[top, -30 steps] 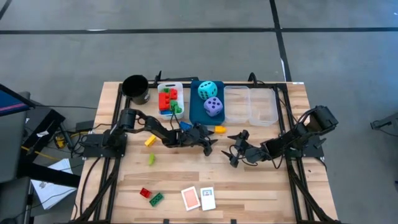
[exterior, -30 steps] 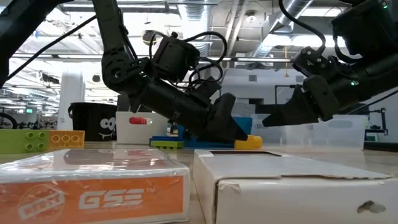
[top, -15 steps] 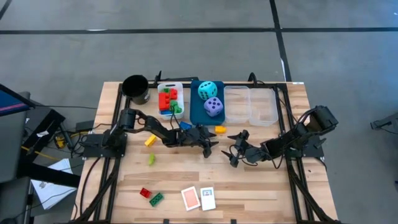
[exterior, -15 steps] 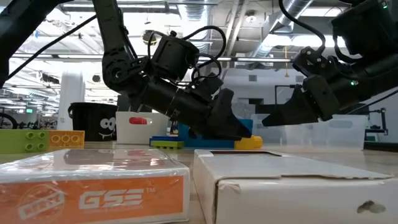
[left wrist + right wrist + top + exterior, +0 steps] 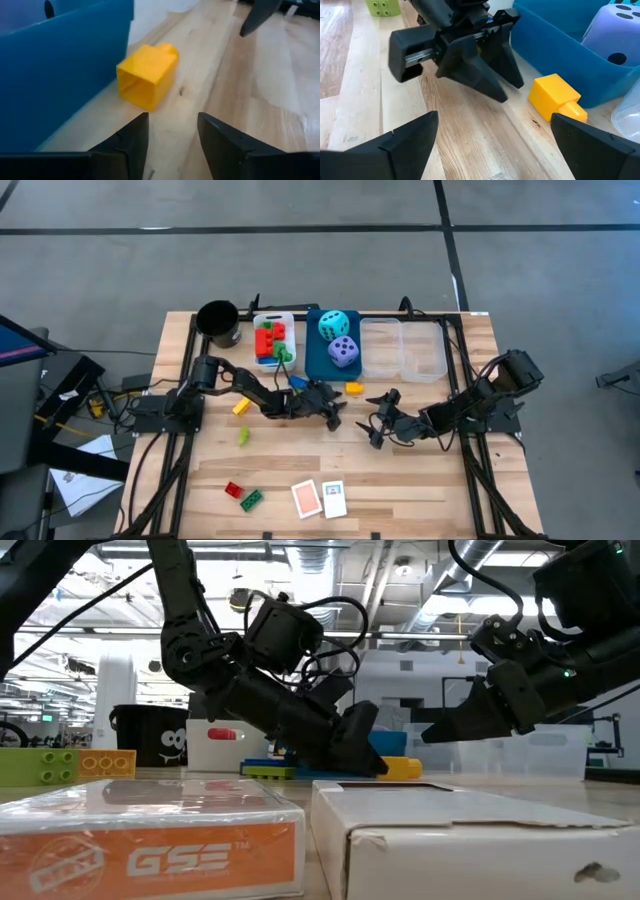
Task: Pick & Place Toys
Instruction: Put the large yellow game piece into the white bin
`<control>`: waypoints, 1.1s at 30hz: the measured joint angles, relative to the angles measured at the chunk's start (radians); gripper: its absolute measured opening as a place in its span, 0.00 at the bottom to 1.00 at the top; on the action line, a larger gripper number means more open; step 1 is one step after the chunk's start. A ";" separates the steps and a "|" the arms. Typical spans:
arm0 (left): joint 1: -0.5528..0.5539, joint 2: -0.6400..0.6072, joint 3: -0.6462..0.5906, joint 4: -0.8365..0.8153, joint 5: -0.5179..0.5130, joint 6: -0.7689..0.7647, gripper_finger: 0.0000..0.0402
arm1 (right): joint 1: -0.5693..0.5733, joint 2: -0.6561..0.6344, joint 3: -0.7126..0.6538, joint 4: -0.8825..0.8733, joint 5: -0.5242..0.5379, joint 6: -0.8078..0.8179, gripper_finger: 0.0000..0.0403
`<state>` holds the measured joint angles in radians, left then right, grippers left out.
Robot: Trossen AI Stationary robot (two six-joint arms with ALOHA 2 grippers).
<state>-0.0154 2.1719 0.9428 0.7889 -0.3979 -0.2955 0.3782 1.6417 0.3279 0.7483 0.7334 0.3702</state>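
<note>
High view: left claw [image 5: 334,417] low beside yellow brick [image 5: 354,388].

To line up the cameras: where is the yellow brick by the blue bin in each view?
High: yellow brick, mid-table.
Low: centre, behind the left gripper, brick at.
Left wrist, ahead of the fingers.
Right wrist.
Shared landmark: blue bin beside it.

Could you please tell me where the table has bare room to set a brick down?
Bare wood lies between the red brick and the left edge, and right of the white card along the near edge. It is crowded mid-table: the left tool, the yellow brick beside the blue bin and the right tool sit close together.
</note>
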 joint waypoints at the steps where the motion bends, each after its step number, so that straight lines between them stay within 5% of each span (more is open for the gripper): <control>1: 0.000 0.000 0.000 0.003 -0.010 -0.001 0.40 | 0.000 0.000 0.000 0.000 0.000 0.000 0.94; 23: 0.000 0.000 0.002 0.093 -0.056 -0.027 0.39 | 0.000 0.000 0.000 0.000 0.000 0.015 0.94; 33: 0.004 0.000 0.081 0.011 -0.057 0.008 0.38 | 0.000 0.000 0.000 0.000 0.000 0.015 0.94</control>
<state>-0.0116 2.1719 1.0243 0.8000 -0.4546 -0.2871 0.3779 1.6417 0.3279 0.7483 0.7334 0.3855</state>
